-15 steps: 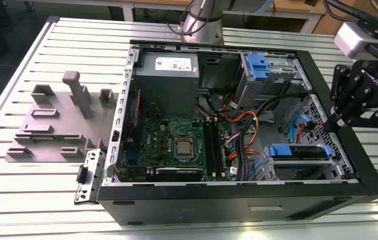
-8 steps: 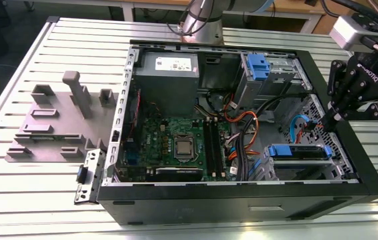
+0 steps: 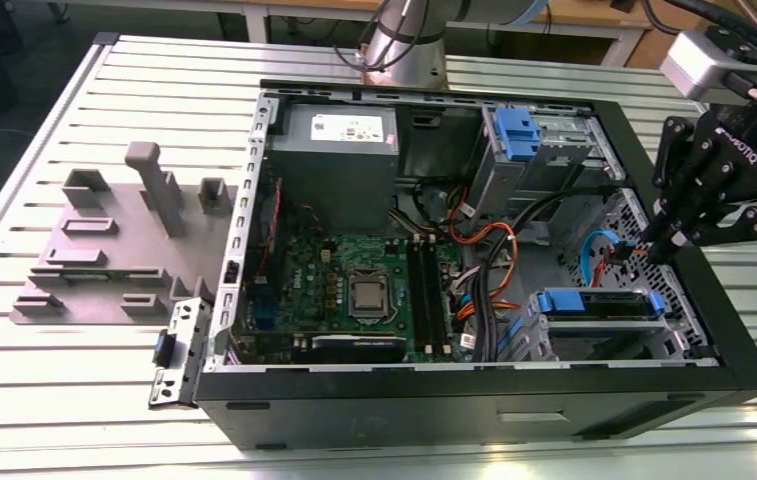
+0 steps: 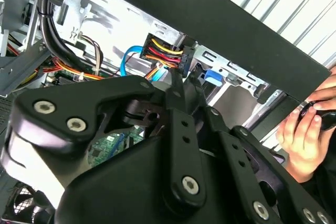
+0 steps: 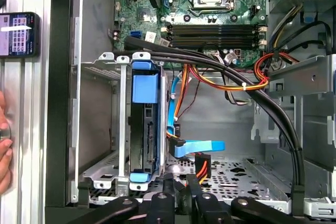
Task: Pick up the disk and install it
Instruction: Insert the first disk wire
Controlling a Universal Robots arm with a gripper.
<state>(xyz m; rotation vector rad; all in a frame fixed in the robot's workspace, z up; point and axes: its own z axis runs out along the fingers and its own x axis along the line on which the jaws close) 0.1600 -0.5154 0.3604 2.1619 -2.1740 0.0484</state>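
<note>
In the exterior view, the gripper hangs at three o'clock at the right rim of the open computer case, with the disk seated in its bay. In the second wrist view, its fingers clamp a power connector. In the first wrist view, the disk sits at nine o'clock of the connector.

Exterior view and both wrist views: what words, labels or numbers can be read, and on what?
Nothing can be read well enough to quote.
White sticker on the grey metal box: print too small.
Gripper: the white marking on its body is blurred.
Phone screen beside the case: too small.
Disk in its bay: seen edge-on, label face hidden.
</note>
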